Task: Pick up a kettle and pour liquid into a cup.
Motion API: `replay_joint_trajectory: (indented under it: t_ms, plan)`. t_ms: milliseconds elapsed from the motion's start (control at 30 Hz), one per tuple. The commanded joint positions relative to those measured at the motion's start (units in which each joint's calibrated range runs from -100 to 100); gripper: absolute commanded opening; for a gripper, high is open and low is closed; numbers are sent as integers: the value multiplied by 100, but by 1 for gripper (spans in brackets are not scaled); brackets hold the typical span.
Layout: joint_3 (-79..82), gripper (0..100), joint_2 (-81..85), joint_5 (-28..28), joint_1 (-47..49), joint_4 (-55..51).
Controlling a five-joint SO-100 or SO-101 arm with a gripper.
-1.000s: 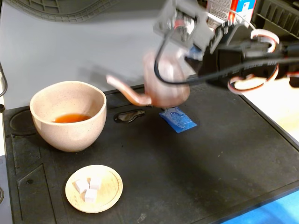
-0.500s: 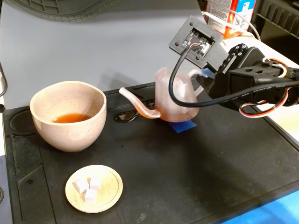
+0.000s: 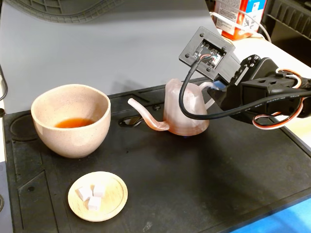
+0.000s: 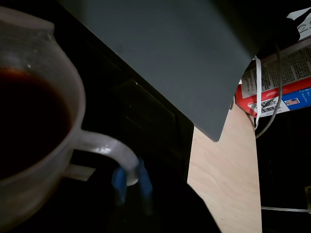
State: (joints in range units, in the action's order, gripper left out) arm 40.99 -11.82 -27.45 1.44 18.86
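The pale-pink translucent kettle (image 3: 187,114) stands upright on the black mat (image 3: 194,184), its thin spout (image 3: 146,118) pointing left toward the cup. My gripper (image 3: 216,92) reaches in from the right and is shut on the white loop handle. In the wrist view the handle (image 4: 104,147) runs between the blue-padded fingers (image 4: 119,182) of the gripper (image 4: 130,182), and dark liquid (image 4: 24,121) shows inside the kettle (image 4: 68,92). The beige speckled cup (image 3: 70,138) sits at the left, apart from the spout, with amber liquid (image 3: 74,123) at its bottom.
A small wooden dish (image 3: 114,196) with three white cubes lies in front of the cup. A red-and-blue box (image 3: 233,17) stands at the back right off the mat. A small dark puddle (image 3: 133,121) lies under the spout. A light wooden tabletop (image 4: 223,184) borders the mat's right side.
The kettle has come down from a raised, blurred position to stand upright on the mat, now covering the blue patch. The arm lowered with it; the cup and dish have not moved.
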Motion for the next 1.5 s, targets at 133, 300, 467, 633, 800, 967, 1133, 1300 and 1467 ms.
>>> replay_joint_trajectory:
  t_ms: [133, 300, 467, 633, 800, 967, 1133, 1300, 1467]
  plan:
    - [-125, 1, -98, 13, -10, 124]
    - [-134, 1, -81, 13, -33, 133]
    - [-34, 1, -107, 13, -33, 608]
    - [-25, 9, -107, 13, -18, 600]
    - [265, 9, -107, 13, -26, 600]
    - [284, 9, -107, 13, -33, 600]
    - [492, 9, -64, 13, -33, 600]
    - [556, 9, -30, 8, -26, 600]
    - [710, 9, -5, -18, -26, 678]
